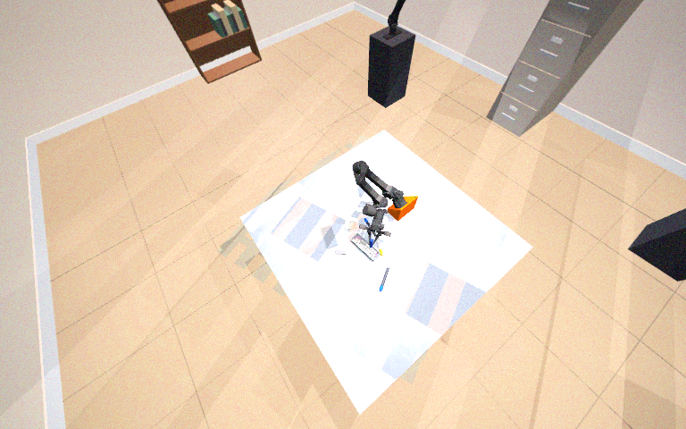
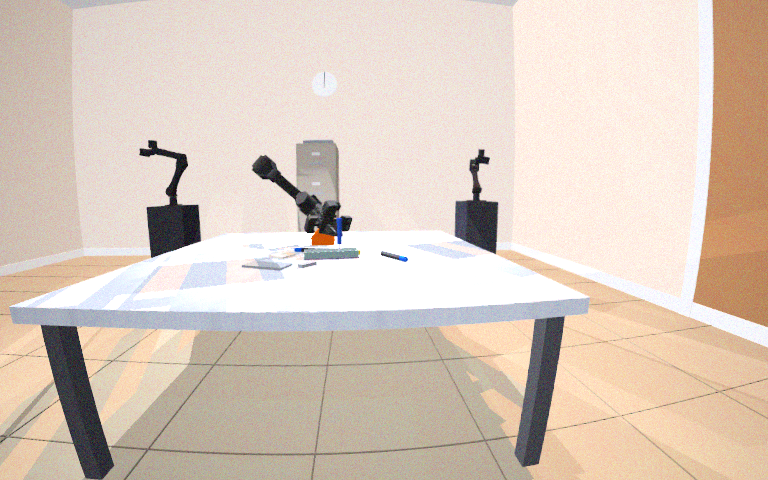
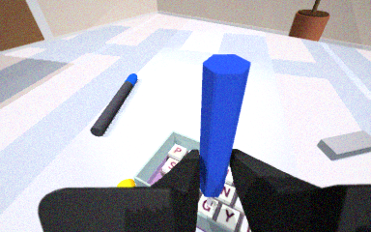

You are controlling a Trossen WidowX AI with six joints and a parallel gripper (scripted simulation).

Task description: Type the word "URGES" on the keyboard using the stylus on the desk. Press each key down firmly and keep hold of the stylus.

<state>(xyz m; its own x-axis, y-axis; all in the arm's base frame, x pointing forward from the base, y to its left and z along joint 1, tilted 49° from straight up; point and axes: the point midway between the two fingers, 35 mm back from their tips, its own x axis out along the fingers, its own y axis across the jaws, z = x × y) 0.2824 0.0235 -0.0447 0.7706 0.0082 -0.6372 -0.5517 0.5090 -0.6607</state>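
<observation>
My gripper [image 3: 214,156] is shut on the blue stylus [image 3: 222,106] [image 2: 339,230] [image 1: 372,243], which stands nearly upright between the two dark fingers. Both are over the keyboard [image 1: 362,246] [image 2: 331,254] [image 3: 156,161], a small tray-like board with a grey-green rim and white keys. In the wrist view the stylus's lower end shows just above the G key [image 3: 207,207] and beside the N key [image 3: 226,192]. The Y key [image 3: 229,215] and P key [image 3: 178,151] also show. The fingers hide much of the board. Whether the tip touches a key is not clear.
A dark pen with a blue end [image 1: 384,279] [image 2: 393,256] [image 3: 113,108] lies beyond the keyboard. A yellow object [image 1: 380,251] [image 3: 127,184] sits by its rim. A grey block [image 3: 348,146] [image 2: 306,264] lies to one side. An orange wedge-shaped object [image 1: 403,208] [image 2: 322,238] is at the arm's base.
</observation>
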